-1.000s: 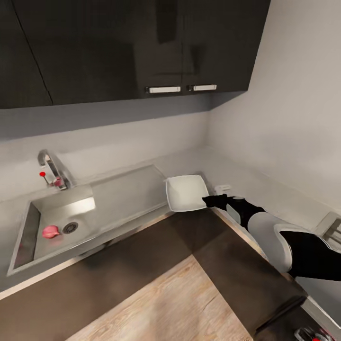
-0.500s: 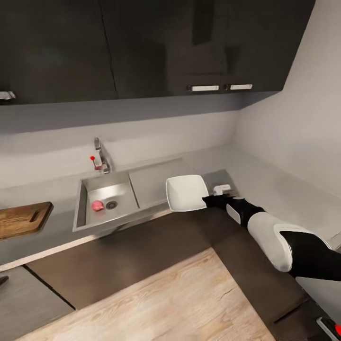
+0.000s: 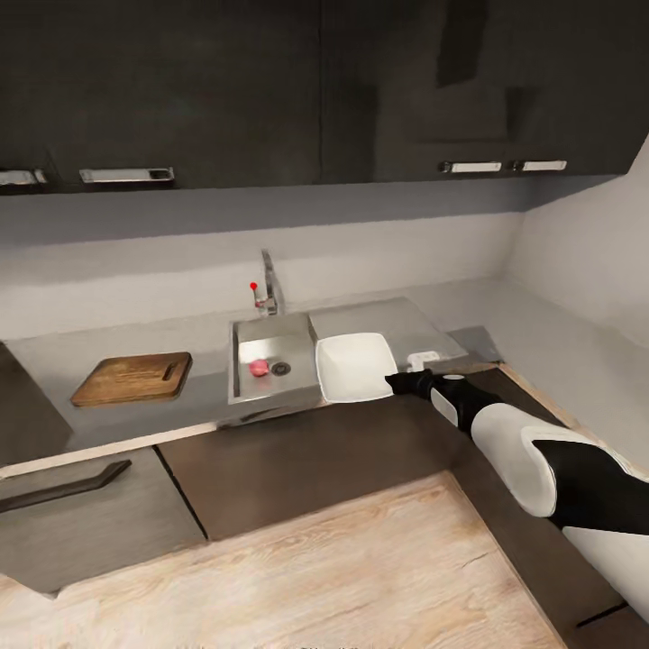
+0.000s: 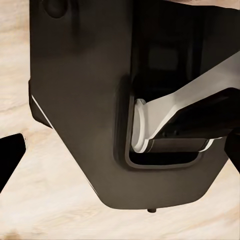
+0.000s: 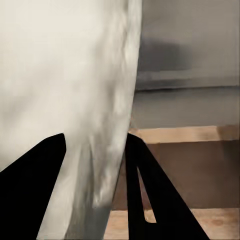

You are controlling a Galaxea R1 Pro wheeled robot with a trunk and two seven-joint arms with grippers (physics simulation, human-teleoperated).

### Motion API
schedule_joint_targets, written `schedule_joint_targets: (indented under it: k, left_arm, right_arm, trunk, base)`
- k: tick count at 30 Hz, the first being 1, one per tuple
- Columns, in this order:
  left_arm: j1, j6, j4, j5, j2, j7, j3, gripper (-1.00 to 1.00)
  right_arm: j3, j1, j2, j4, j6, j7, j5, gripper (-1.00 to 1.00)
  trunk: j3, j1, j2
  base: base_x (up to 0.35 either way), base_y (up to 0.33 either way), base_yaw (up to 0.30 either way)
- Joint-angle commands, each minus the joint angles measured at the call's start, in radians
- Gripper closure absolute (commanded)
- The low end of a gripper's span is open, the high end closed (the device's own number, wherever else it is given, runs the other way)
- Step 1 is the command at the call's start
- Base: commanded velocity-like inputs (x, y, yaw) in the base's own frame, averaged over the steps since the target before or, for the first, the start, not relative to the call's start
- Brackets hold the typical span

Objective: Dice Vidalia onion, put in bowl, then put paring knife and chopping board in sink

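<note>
The white square bowl (image 3: 351,365) hangs tilted over the front edge of the grey countertop (image 3: 207,398), just right of the sink (image 3: 275,333). My right gripper (image 3: 394,382) is shut on its near rim. In the right wrist view the bowl (image 5: 65,90) sits between the black fingers (image 5: 35,192) of my right gripper (image 5: 90,185). The whole pinkish Vidalia onion (image 3: 259,367) lies in the sink beside the drain (image 3: 280,368). Left of the sink, the wooden chopping board (image 3: 133,379) rests flat. My left gripper (image 4: 123,152) is open over the floor. The paring knife is out of view.
A chrome tap (image 3: 269,284) with a red knob stands behind the sink. Dark wall cabinets (image 3: 225,90) hang above, and dark drawers (image 3: 297,460) run below the counter. The small white piece beside the bowl is part of my right gripper. My own base (image 4: 125,100) stands on the wooden floor (image 3: 315,577).
The head view has swung left: the sink has slid to the middle and the whole chopping board has come into sight. The bowl stays held in my right gripper.
</note>
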Motion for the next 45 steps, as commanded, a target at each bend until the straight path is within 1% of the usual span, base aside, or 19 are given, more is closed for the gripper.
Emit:
schedule_joint_targets:
  k: [1,9,16,33,45]
  left_arm:
    - [0.000,0.001,-0.001,0.008,0.000,-0.009,0.003,-1.00]
    - [0.000,0.001,-0.001,0.008,0.000,-0.009,0.003,-1.00]
    - [0.000,0.001,-0.001,0.008,0.000,-0.009,0.003,-1.00]
    - [0.000,0.001,-0.002,0.008,0.004,-0.009,0.003,-1.00]
    - [0.000,0.001,-0.006,0.008,0.009,-0.009,0.004,-1.00]
  right_arm:
    - [-0.010,-0.001,0.000,-0.002,0.006,0.004,0.009,1.00]
    - [-0.010,-0.001,0.000,-0.002,0.006,0.004,0.009,1.00]
    - [-0.010,-0.001,0.000,-0.002,0.006,0.004,0.009,1.00]
    - [-0.010,-0.001,-0.002,-0.002,0.006,0.004,0.009,1.00]
    - [-0.010,-0.001,-0.002,-0.002,0.006,0.003,0.009,1.00]
  trunk:
    - [-0.002,0.000,-0.002]
    - [-0.001,0.000,-0.002]
    - [0.007,0.000,-0.002]
    - [0.032,0.000,-0.002]
    - [0.035,0.000,-0.002]
  base:
    - [-0.091,0.293,0.281]
    - [-0.031,0.299,0.279]
    - [0.000,0.302,0.193]
    - [0.032,0.302,0.016]
    - [0.110,0.302,0.000]
